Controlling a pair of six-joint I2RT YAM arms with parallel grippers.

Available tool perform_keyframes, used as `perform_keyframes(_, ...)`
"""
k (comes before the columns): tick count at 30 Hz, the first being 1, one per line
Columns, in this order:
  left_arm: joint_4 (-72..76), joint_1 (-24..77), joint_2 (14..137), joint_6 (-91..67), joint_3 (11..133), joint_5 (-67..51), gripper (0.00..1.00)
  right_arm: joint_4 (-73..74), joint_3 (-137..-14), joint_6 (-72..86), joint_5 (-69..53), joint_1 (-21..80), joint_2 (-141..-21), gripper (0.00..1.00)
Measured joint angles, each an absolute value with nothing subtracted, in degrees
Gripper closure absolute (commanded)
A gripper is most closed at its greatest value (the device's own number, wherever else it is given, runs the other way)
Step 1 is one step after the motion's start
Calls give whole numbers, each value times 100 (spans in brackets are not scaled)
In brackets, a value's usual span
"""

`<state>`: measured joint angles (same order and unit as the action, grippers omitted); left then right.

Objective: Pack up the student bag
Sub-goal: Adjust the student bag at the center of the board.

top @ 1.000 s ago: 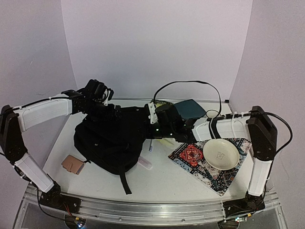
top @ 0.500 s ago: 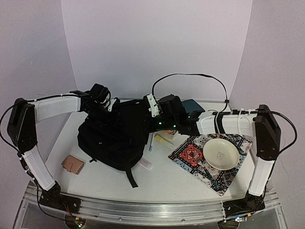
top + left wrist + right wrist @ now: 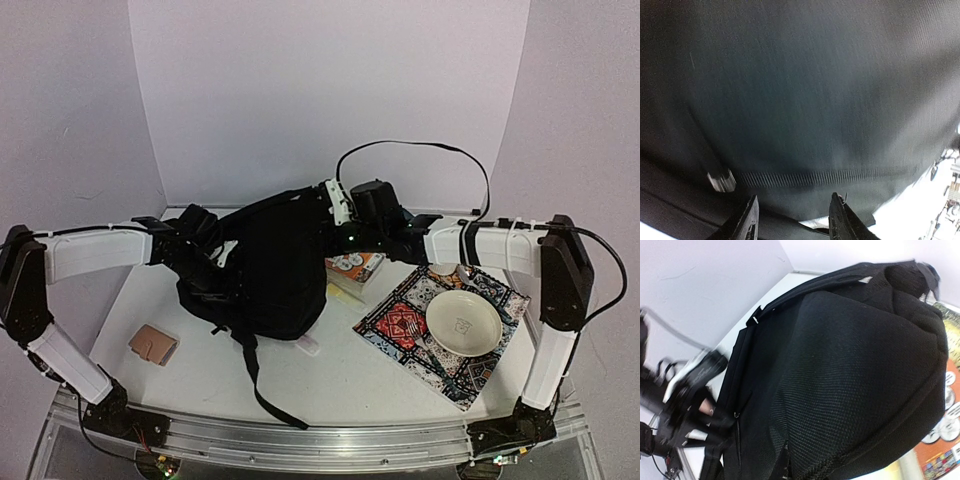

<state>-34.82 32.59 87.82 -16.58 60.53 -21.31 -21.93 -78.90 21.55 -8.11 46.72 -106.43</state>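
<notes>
Bag (image 3: 275, 265) is standing upright mid-frame: right end effector (image 3: 335, 210) is touching its top, left end effector (image 3: 795, 205) its left side; whether either is pinching fabric is unclear.

The top external view is bright and evenly lit from above, with soft shadows under the student bag (image 3: 275, 270) on the white table (image 3: 380, 370), while the left wrist view is dim and motion-blurred, and the right wrist view is sharper mid-frame and soft at its edges.
</notes>
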Motion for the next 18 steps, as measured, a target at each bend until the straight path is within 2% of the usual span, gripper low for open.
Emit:
perform_keyframes(7, -3503, 3457, 7943, -2191, 5096, -2044, 53, -2194, -7990, 2086, -766, 4484, -10643, 100)
perform_keyframes(13, -3423, 3439, 7376, -2959, 4461, -1366, 31, -2231, -7992, 1988, -736, 4411, -10643, 100)
perform_keyframes(18, -2770, 3103, 6767, -3656, 4335, -1069, 11, -2253, -7988, 1786, -896, 4397, -10643, 100)
